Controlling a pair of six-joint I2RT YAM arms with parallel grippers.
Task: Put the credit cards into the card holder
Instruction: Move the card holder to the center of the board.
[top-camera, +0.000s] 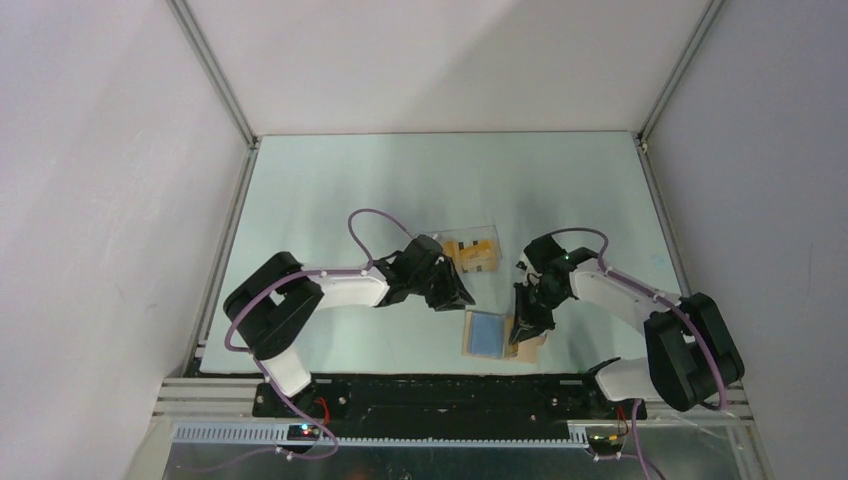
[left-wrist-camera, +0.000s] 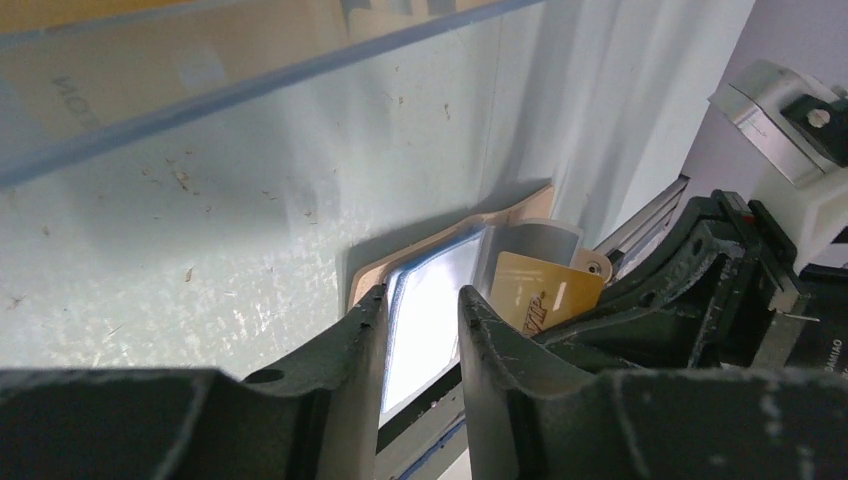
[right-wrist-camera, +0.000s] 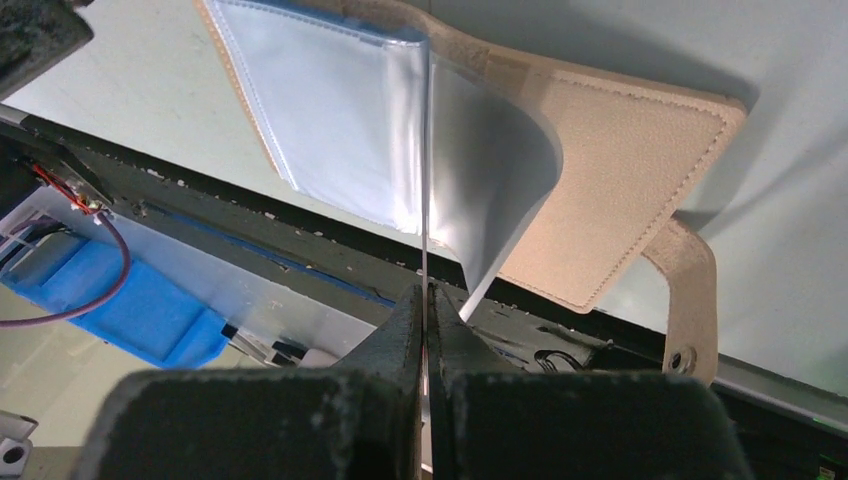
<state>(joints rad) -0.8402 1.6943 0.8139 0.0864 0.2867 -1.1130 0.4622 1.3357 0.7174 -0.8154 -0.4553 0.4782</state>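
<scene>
The card holder (top-camera: 487, 333) lies open near the table's front edge, tan outside with a light blue inner panel; it also shows in the right wrist view (right-wrist-camera: 620, 170) and the left wrist view (left-wrist-camera: 375, 268). My right gripper (top-camera: 527, 320) (right-wrist-camera: 427, 292) is shut on an orange-yellow credit card (left-wrist-camera: 545, 292), seen edge-on (right-wrist-camera: 427, 180) at the holder's clear sleeve. More credit cards (top-camera: 472, 254) lie in a clear tray. My left gripper (top-camera: 455, 295) (left-wrist-camera: 420, 300) is open and empty, between the tray and the holder.
The clear plastic tray (top-camera: 489, 232) sits mid-table behind the left gripper; its wall (left-wrist-camera: 200, 60) fills the top of the left wrist view. White walls enclose the table. The black base rail (top-camera: 440, 390) runs just in front of the holder.
</scene>
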